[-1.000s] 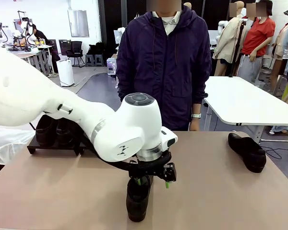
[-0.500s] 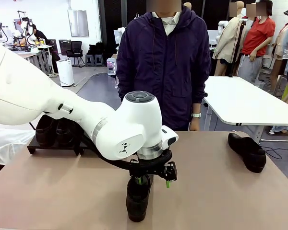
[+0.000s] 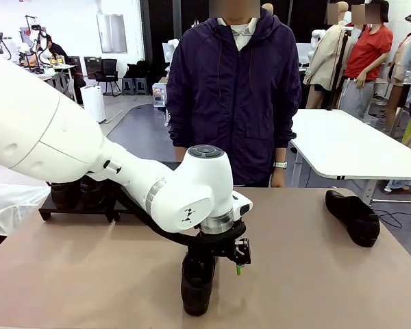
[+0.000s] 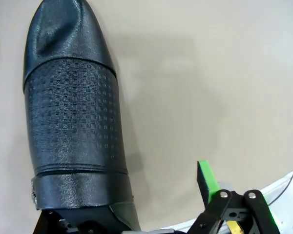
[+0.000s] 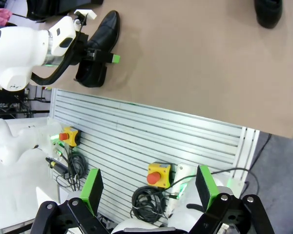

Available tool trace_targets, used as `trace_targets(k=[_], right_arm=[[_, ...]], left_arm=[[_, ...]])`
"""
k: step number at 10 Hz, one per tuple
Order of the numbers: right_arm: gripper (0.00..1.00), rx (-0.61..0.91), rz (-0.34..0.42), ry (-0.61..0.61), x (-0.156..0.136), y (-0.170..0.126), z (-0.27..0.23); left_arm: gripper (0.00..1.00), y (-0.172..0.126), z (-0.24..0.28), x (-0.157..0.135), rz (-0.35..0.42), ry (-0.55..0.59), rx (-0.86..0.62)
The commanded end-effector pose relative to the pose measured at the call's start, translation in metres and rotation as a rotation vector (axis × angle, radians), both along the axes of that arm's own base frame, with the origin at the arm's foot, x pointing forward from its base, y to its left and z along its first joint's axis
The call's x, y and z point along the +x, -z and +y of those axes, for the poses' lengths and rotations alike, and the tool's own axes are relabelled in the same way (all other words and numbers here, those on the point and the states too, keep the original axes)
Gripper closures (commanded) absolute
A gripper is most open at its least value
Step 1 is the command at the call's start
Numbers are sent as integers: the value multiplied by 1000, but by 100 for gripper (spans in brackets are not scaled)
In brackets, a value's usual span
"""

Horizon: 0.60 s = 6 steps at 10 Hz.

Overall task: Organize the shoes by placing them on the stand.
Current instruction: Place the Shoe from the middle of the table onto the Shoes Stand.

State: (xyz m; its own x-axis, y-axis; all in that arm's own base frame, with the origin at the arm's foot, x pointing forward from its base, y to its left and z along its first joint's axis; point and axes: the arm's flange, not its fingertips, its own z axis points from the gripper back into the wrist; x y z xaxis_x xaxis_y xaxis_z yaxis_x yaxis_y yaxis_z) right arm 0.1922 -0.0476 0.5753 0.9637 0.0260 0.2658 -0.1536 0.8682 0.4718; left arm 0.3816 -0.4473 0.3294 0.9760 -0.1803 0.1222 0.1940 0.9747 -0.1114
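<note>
One black shoe (image 3: 197, 284) lies at the near middle of the tan table, toe away from me; its textured upper shows in the left wrist view (image 4: 73, 122). My left gripper (image 3: 216, 266) is low over its heel end and open. One green finger (image 4: 207, 180) stands to the shoe's side, clear of it, while the other finger is hidden by the shoe. A second shoe (image 3: 354, 216) lies at the far right. The black stand (image 3: 48, 212) sits at the back left with two shoes (image 3: 79, 193) on it, partly hidden by the arm. My right gripper (image 5: 149, 187) hangs open and holds nothing, off the table's near edge.
A person in a dark jacket (image 3: 236, 89) stands at the far edge, hands down. Below the right gripper are the slatted base rail (image 5: 151, 126) and the yellow emergency-stop boxes (image 5: 157, 174). Bare tabletop (image 3: 308, 274) lies between the two loose shoes.
My left arm has lowered, bringing the gripper down closer around the near shoe. The shoes and the person have not moved.
</note>
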Motion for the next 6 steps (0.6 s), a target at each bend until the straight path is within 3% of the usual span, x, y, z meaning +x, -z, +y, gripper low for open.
trace_targets(k=[1, 6], right_arm=[[0, 12, -10, -23, 1, -5, 0], [0, 12, -10, -23, 1, -5, 0]], left_arm=[[100, -7, -4, 1, -23, -11, 18], [100, -8, -1, 2, -29, -31, 35]])
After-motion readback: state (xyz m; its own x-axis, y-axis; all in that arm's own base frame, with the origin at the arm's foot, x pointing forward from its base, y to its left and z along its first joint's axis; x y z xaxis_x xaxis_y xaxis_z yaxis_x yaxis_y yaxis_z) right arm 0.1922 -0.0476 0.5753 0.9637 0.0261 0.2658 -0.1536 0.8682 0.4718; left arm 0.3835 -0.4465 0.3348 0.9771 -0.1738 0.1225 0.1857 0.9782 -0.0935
